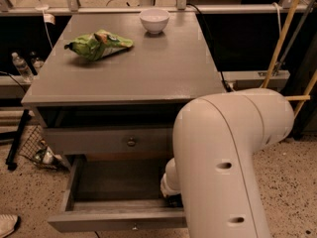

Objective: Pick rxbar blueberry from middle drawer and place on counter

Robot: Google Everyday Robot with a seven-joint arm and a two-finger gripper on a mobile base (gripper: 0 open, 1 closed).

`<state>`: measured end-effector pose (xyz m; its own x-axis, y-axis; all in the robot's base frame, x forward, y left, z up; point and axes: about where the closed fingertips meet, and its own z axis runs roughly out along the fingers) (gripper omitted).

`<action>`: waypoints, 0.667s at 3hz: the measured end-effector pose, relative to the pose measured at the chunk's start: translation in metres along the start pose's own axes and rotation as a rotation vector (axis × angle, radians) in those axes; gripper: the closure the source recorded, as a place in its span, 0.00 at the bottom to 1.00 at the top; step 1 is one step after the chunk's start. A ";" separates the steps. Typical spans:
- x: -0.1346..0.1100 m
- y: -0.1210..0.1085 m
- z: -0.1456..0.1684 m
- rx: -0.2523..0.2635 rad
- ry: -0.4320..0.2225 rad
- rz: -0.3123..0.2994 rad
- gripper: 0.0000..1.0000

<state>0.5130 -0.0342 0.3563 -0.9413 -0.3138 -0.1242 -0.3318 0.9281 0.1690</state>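
The rxbar blueberry could not be made out. The wide, shallow grey wooden middle drawer (111, 220) stood pulled open, with the gripper (173, 200) low in its right front corner, mostly hidden behind the bulky cream robot arm (225, 167), so its state could not be told. Above, the smooth grey counter (148, 68) carried a crumpled green snack bag (98, 43) and a small white bowl (154, 20), well apart.

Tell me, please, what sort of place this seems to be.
Probably a robotics test space rather than a home: a lone grey cabinet on a speckled floor, loose cables and a rail behind the counter. The gripper sits low in the open drawer, mostly hidden by the arm.
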 end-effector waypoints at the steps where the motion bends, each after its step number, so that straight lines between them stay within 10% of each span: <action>1: 0.000 0.000 0.000 0.000 0.000 0.000 1.00; 2: -0.002 0.002 -0.011 -0.047 -0.029 -0.026 1.00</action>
<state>0.5139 -0.0342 0.3679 -0.9302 -0.3314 -0.1579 -0.3596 0.9090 0.2107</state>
